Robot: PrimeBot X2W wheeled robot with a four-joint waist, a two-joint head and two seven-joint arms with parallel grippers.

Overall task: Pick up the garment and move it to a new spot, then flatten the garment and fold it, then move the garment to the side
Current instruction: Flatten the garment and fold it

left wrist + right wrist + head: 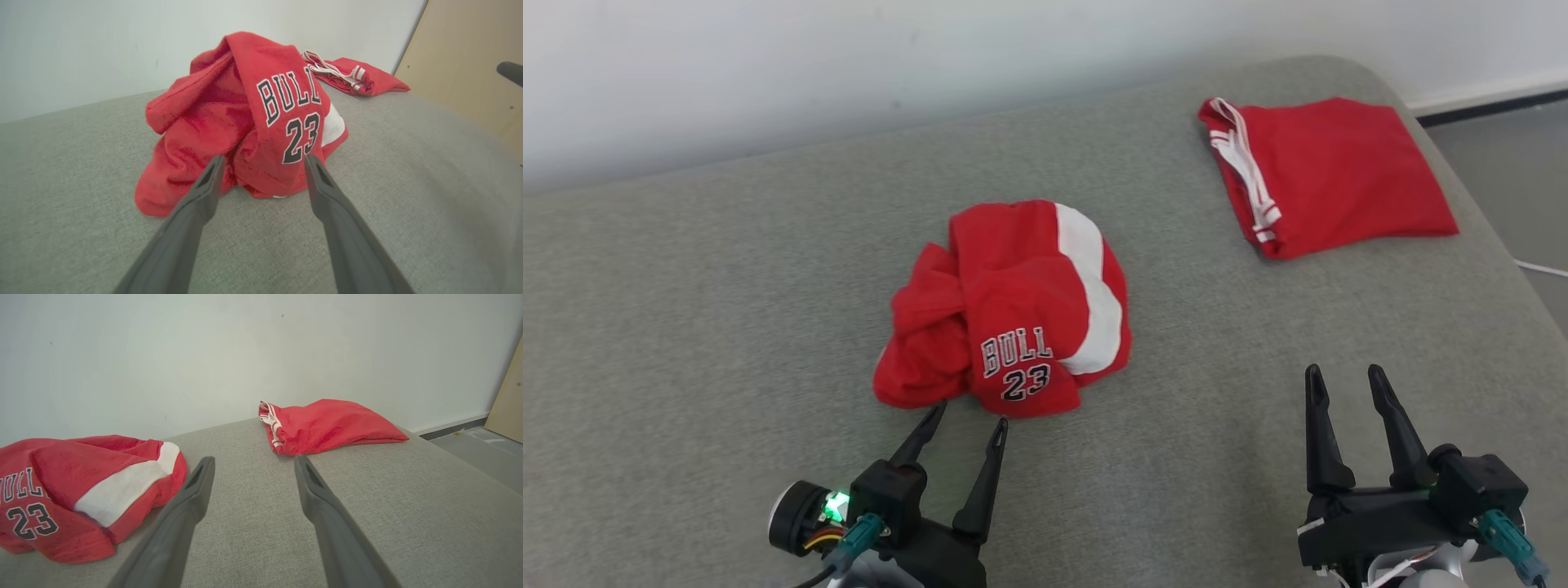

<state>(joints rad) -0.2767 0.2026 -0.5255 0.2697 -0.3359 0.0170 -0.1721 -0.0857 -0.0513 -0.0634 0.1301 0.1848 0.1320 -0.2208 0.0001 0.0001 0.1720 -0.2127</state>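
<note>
Garment (1013, 310): red crumpled heap, no clear long axis, printed number toward robot. Left gripper (970, 414): spread, empty, just beside it. Right gripper (1344, 371): spread, empty.

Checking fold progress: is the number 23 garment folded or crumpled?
Crumpled. The garment sits in a bunched heap on the grey surface, layers twisted and humped.

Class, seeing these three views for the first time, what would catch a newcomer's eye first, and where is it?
First, the crumpled red garment, printed BULL 23 with a white stripe, heaped in the middle of the grey cushion. Next, the folded red garment, lying flat towards the far right corner. Then the left gripper, open, with its fingertips at the heap's near edge.
</note>
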